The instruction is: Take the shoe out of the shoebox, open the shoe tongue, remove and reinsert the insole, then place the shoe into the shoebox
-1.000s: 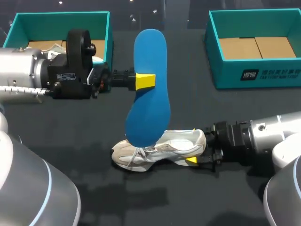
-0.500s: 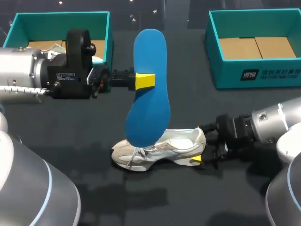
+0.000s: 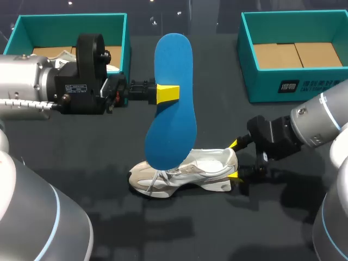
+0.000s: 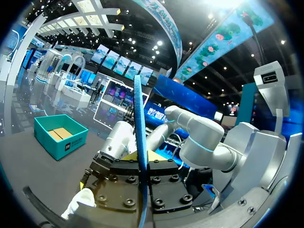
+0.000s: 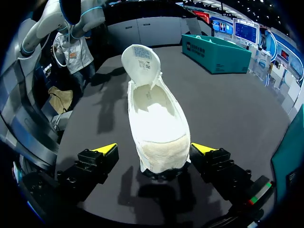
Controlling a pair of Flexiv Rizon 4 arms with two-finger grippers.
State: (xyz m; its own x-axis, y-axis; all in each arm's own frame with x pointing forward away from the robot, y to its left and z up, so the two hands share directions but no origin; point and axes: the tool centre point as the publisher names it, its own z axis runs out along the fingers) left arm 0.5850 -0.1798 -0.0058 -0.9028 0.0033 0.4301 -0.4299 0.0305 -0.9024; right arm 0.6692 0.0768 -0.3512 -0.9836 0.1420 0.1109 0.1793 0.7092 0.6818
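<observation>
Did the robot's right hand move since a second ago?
Yes. The right gripper swung back toward the right teal box, while the shoe stayed put; its fingers now stand open on either side of the heel.

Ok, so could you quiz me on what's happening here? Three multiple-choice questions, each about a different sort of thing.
1. Where is the shoe?
A) on a chair
B) on the table
C) held in the air
2. What colour is the insole?
A) white
B) yellow
C) blue
3. How is the right gripper?
A) shut on the insole
B) open, fingers either side of the heel
C) shut on the shoe's tongue
Answers:
1 B: its sole rests on the dark table.
2 C: it is the blue sheet that the left gripper holds upright.
3 B: a gap shows between the yellow tips and the heel.
</observation>
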